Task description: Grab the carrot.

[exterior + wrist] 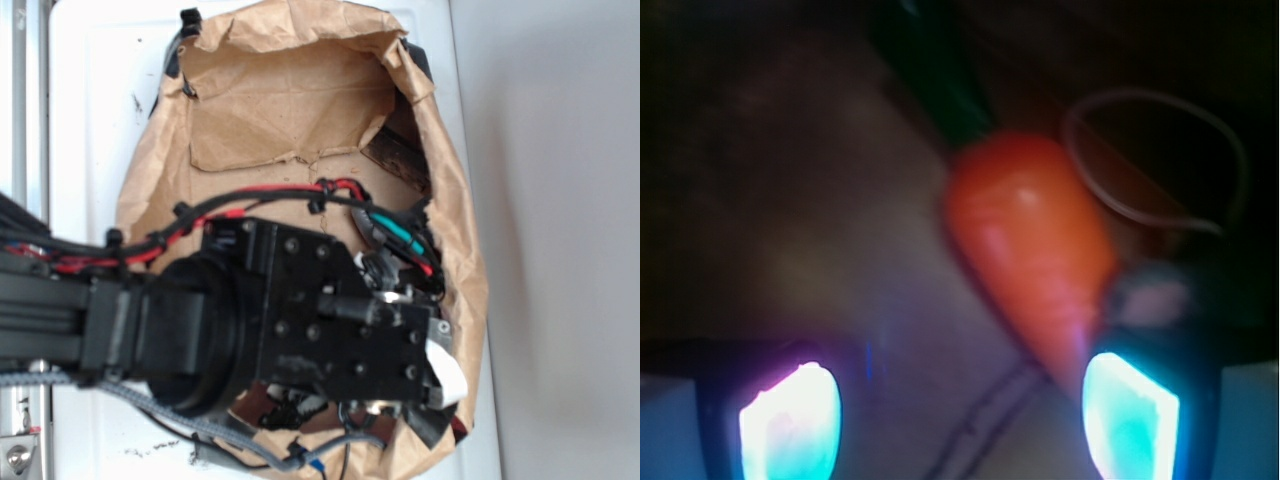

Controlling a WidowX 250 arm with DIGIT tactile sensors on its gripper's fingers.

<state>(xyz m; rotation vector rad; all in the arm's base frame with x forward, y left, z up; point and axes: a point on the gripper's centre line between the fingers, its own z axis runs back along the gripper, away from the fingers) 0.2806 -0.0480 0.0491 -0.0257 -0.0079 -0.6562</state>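
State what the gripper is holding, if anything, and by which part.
Nothing is held. In the wrist view the gripper has its jaws spread, and the carrot lies ahead with its tip near one fingertip, not clamped.

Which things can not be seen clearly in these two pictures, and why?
- Exterior view: the carrot is hidden under the gripper and arm inside the paper bag.
- Wrist view: blurred and dark; the carrot tip disappears beside one glowing fingertip, contact unclear.

There is one carrot (pixel 1025 245). There is one brown paper bag (pixel 290 110). There is one robot arm (pixel 150 320) with one gripper (pixel 960 405). The gripper has two glowing fingers (pixel 790 425). One thin wire loop (pixel 1160 160) lies by the carrot.
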